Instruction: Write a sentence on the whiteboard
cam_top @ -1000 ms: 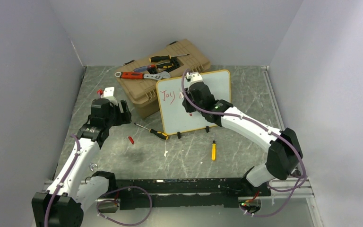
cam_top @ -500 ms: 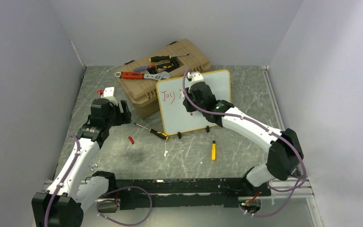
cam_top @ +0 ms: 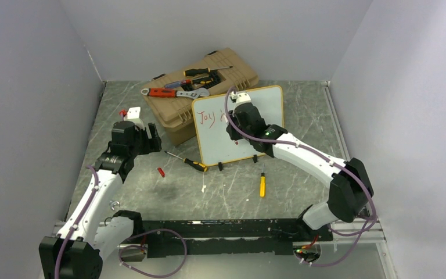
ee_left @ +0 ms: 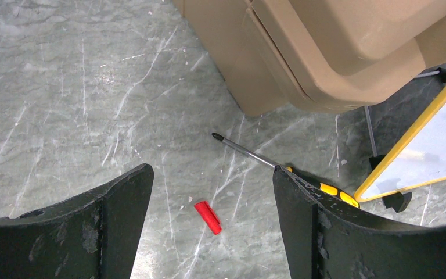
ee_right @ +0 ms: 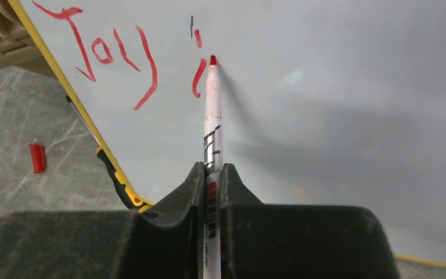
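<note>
The whiteboard (cam_top: 250,136), yellow-framed, stands tilted on black clip feet in front of the toolbox. The sentence (ee_right: 113,55) in red reads "Joy" followed by a short "i" stroke; it is also visible in the top view (cam_top: 207,118). My right gripper (ee_right: 211,174) is shut on a white marker (ee_right: 212,116), whose red tip touches the board just right of the "i". My left gripper (ee_left: 212,180) hovers open and empty over the table, above a red marker cap (ee_left: 208,217).
The tan toolbox (cam_top: 171,122) behind the board carries wrenches and screwdrivers on its lid. A black-and-yellow screwdriver (cam_top: 189,161) lies left of the board's foot. A yellow screwdriver (cam_top: 262,185) lies in front of the board. Grey walls close in the table.
My right gripper and the marker have shifted slightly right along the board. The left arm has not moved.
</note>
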You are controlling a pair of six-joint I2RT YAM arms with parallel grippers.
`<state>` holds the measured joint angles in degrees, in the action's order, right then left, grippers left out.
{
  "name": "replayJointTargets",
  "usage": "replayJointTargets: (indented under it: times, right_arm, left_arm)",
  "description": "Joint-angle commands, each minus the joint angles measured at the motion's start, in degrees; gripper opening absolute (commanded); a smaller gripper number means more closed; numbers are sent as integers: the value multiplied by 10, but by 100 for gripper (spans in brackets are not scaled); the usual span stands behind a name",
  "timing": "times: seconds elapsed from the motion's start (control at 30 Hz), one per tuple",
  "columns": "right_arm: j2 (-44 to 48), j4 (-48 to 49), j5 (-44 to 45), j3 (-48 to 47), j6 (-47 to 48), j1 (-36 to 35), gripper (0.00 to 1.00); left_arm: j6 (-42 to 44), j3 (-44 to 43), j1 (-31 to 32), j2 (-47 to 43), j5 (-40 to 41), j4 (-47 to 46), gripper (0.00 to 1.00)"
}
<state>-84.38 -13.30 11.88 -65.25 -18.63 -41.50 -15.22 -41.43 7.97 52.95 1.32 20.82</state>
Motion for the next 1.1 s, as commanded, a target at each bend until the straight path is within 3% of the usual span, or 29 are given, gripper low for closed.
replayJointTargets:
  times: [0.0, 0.53, 1.07]
  right_arm:
    - [-11, 0, 3, -11, -10, 2, 0]
    - [17, -14, -5, 40, -35, -6, 0]
    - [1, 14, 29, 1, -6, -7, 0]
  left_arm:
    - [3, 4, 1, -12, -8, -17, 81]
    - [3, 4, 2, -14, -20, -18, 81]
    - [4, 4, 3, -18, -16, -18, 81]
